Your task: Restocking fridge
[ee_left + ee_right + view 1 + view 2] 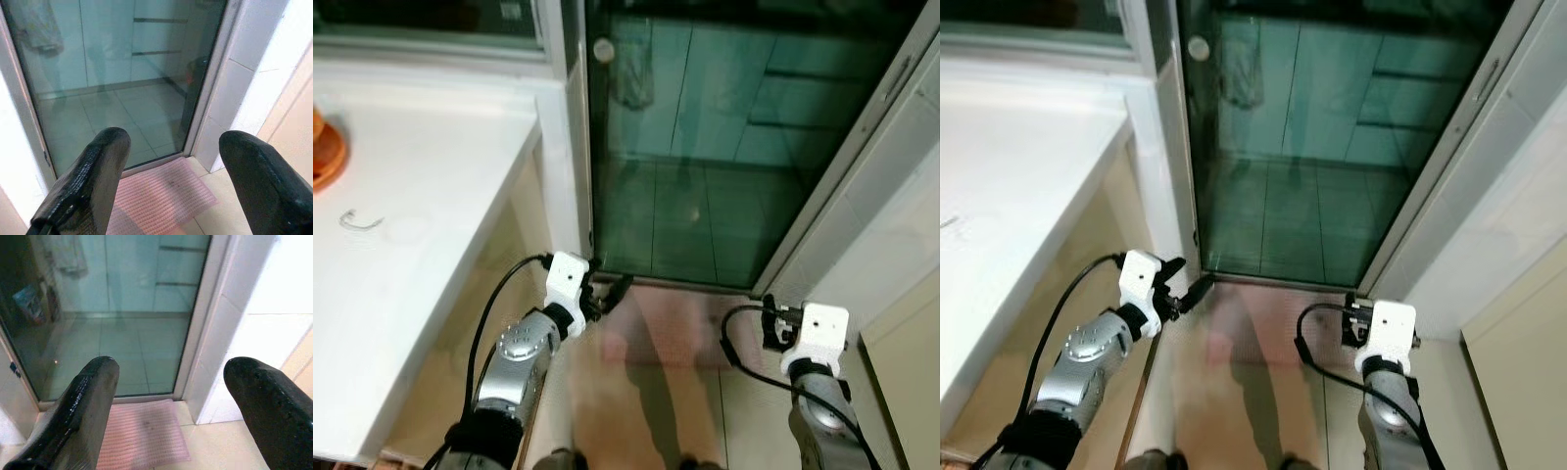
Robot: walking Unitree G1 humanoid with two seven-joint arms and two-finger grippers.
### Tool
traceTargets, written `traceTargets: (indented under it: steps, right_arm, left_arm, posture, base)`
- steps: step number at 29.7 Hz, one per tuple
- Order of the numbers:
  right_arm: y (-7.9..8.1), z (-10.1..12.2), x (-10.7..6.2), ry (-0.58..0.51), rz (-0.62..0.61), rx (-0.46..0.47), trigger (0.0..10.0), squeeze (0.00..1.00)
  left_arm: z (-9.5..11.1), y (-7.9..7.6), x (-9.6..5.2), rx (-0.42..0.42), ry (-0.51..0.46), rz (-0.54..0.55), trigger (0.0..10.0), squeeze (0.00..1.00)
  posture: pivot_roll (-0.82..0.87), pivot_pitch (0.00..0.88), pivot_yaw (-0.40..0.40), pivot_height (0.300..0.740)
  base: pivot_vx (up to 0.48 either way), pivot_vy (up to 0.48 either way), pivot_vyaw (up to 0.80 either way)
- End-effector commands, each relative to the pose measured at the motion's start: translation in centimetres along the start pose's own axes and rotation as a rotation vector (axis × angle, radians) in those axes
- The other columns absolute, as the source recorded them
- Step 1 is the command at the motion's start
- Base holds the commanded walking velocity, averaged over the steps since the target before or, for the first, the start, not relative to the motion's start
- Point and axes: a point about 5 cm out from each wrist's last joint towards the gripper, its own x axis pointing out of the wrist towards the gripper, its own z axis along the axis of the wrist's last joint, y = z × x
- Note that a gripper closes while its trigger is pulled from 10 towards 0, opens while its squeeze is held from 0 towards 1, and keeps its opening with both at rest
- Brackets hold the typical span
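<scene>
Our arms: silver metal forearms, black elbow cuffs, white boxy wrist blocks. Black cables loop to both wrists. Left gripper [168,183], right gripper [168,413]: thick matte-black rounded fingers.

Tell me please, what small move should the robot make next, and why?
Probably turn away to look for the fridge. Both grippers, left gripper and right gripper, are open and hold nothing, and ahead stands a glass door with a pink mat before it, a white counter on the robot's left.
</scene>
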Motion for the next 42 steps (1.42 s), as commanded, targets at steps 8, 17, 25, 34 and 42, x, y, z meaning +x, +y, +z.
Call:
traceTargets:
  steps: [8,17,25,34,42]
  right_arm:
    - [-0.3,-0.2,0.4,0.013,-0.002,-0.008,10.0,0.00]
    - [-0.7,0.0,0.8,0.009,-0.004,-0.013,10.0,0.00]
    - [-0.5,-0.3,0.6,0.019,-0.003,-0.005,10.0,0.00]
    - [-0.5,-0.2,0.6,0.016,-0.003,-0.007,10.0,0.00]
    - [-1.1,-0.4,-0.5,-0.011,-0.024,-0.036,10.0,0.00]
  left_arm:
    - [-0.1,-0.6,0.5,0.009,-0.017,-0.014,10.0,0.00]
    - [-0.2,-0.6,0.5,-0.009,-0.026,-0.010,10.0,0.00]
    - [-0.3,-0.5,0.3,-0.012,-0.034,-0.013,10.0,0.00]
    - [-0.3,-0.5,0.4,-0.013,-0.033,-0.015,10.0,0.00]
    - [-1.2,0.2,-0.6,-0.011,-0.002,0.018,10.0,0.00]
  posture:
    - [0.01,0.000,-0.013,0.740]
    - [0.01,0.000,-0.014,0.740]
    - [0.01,0.000,-0.012,0.740]
    - [0.01,0.000,-0.010,0.740]
    - [0.00,0.000,-0.006,0.740]
  base:
    - [-0.155,0.000,0.00]
    - [-0.134,0.000,0.00]
    - [-0.036,0.000,0.00]
    - [-0.063,0.000,0.00]
    - [0.000,0.000,0.00]
